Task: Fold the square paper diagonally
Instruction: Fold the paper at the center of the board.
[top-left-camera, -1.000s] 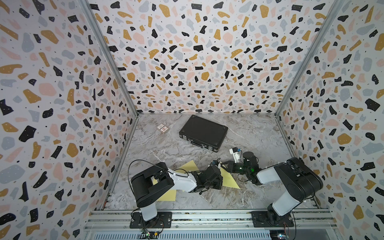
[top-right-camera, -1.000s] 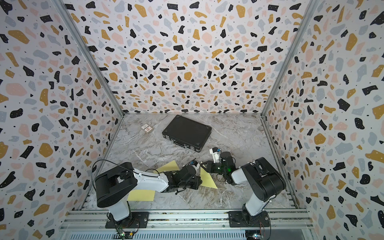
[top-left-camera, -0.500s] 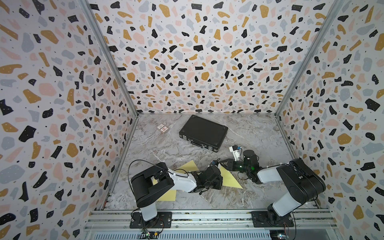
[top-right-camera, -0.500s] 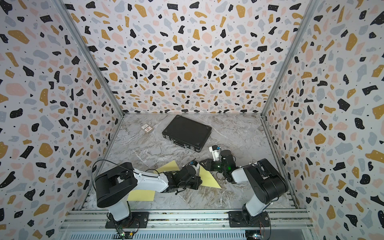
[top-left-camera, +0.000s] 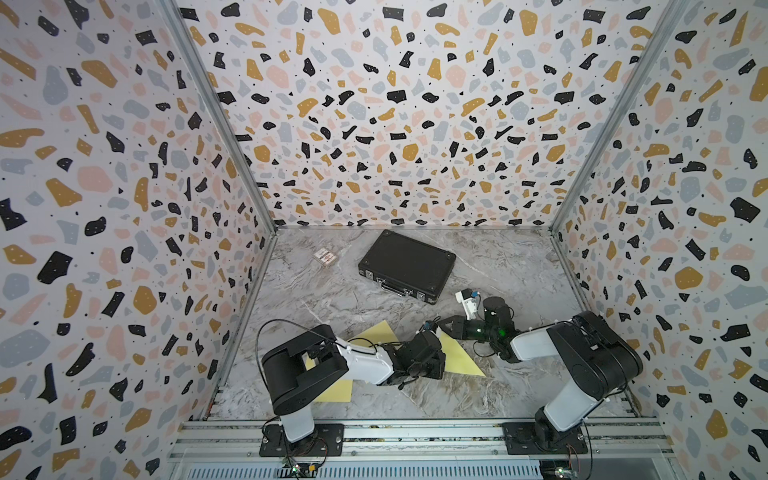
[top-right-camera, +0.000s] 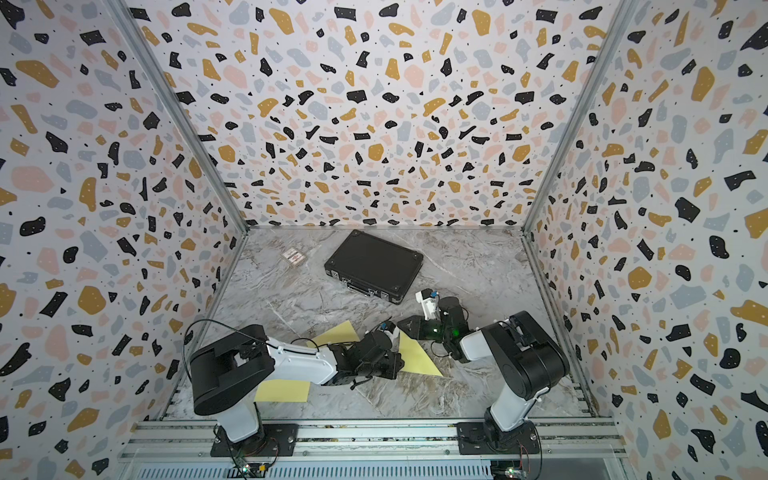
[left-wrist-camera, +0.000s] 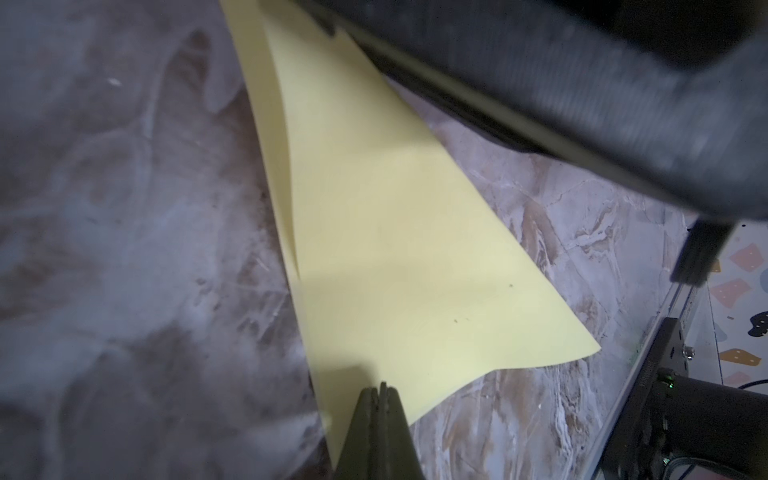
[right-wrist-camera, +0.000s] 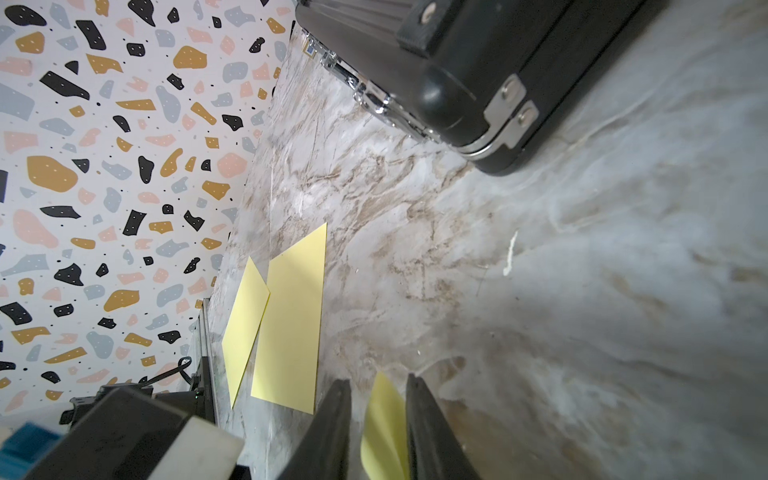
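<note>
Yellow square paper (left-wrist-camera: 395, 249), doubled into a triangle, lies on the marble counter (left-wrist-camera: 124, 249) under the closed, empty left hand (left-wrist-camera: 380, 388). One corner stands loose between the parted fingers of the right hand (right-wrist-camera: 378, 380). The crease probably wants firm pressing along the fold.

Terrazzo-patterned walls (top-left-camera: 395, 124) enclose three sides and fill the upper frame. A grey marble-look floor (top-left-camera: 332, 299) lies at lower centre. An aluminium rail (top-left-camera: 415, 432) runs along the bottom edge.
</note>
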